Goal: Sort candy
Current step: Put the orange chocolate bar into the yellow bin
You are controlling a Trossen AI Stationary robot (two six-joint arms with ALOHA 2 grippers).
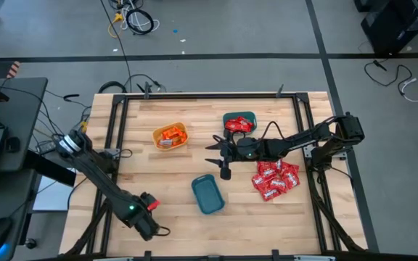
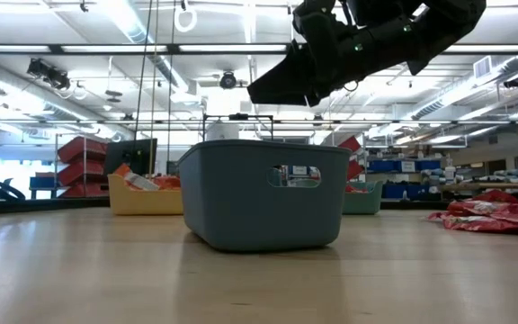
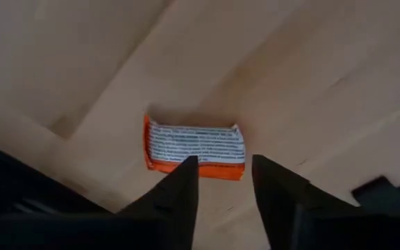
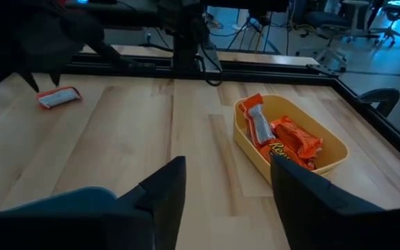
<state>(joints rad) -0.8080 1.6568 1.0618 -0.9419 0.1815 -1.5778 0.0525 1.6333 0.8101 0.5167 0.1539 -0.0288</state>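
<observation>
An orange-and-white packet (image 3: 194,148) lies flat on the bare wood, print side up, just beyond the tips of the left gripper (image 3: 224,182), whose jaws stand apart with nothing between them, apparently lined up either to take the packet or just clear of letting it go. It sits near the table's (image 1: 144,156) front left corner, well apart from the rest of the candy.

More orange packets (image 4: 283,139) fill the yellow bin (image 4: 332,149), ahead of and to one side of the right gripper (image 4: 221,182), which hangs empty over mid-table, jaws spread moderately wide. In the overhead view that gripper (image 1: 220,156) hovers between the yellow bin (image 1: 170,145) and a teal bin (image 1: 244,116) holding red sweets (image 1: 238,125), with an empty teal bin (image 1: 208,196) just below it. A loose heap of red packets with white marks (image 1: 274,180) waits unsorted behind the right jaws, beneath that arm. Kinds appear to be kept one to a bin, so the lone packet probably belongs in the yellow one.
</observation>
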